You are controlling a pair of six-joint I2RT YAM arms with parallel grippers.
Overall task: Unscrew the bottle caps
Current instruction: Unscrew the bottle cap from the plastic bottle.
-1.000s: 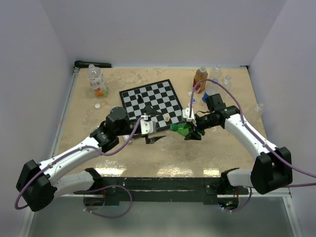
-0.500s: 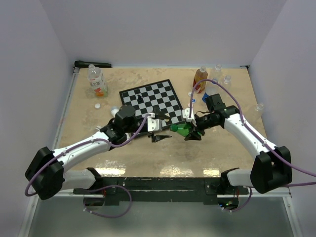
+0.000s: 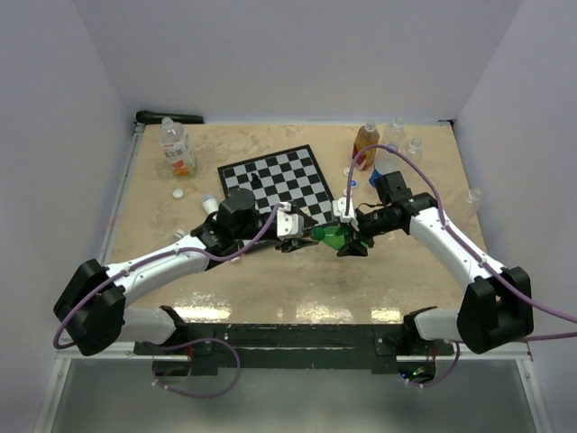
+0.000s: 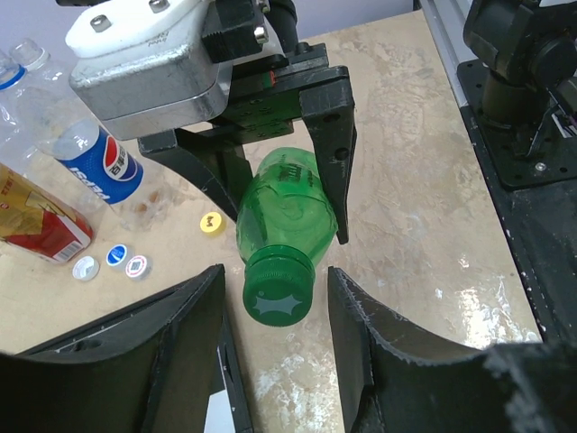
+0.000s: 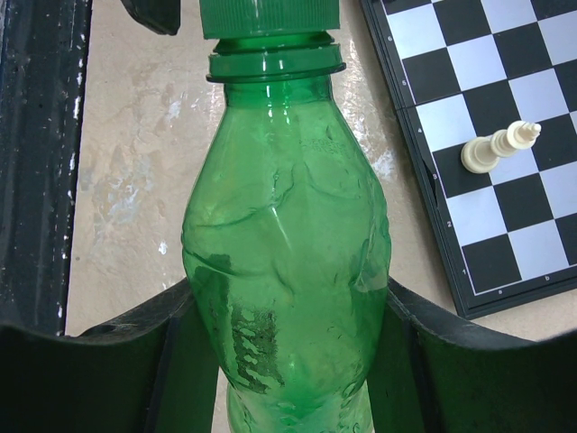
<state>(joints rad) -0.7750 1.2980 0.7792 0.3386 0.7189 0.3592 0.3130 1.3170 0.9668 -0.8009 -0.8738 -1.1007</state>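
A green bottle (image 3: 332, 236) (image 4: 287, 212) (image 5: 284, 271) is held lying sideways well above the table, my right gripper (image 3: 350, 236) (image 5: 287, 307) shut on its body. Its green cap (image 4: 279, 293) (image 5: 266, 16) is on the neck and points toward my left arm. My left gripper (image 3: 302, 234) (image 4: 275, 281) is open, and its two fingers straddle the cap with a narrow gap on each side.
A chessboard (image 3: 275, 180) with a few pieces lies behind the grippers; a white piece (image 5: 500, 146) stands near its edge. Several bottles (image 3: 365, 142) stand at the back right, one orange-labelled bottle (image 3: 178, 149) at the back left. Loose caps (image 4: 113, 257) and a yellow cap (image 4: 212, 223) lie on the table.
My left arm has reached right to the green bottle's cap, and its jaws have narrowed around it. The right gripper and the bottle have stayed put.
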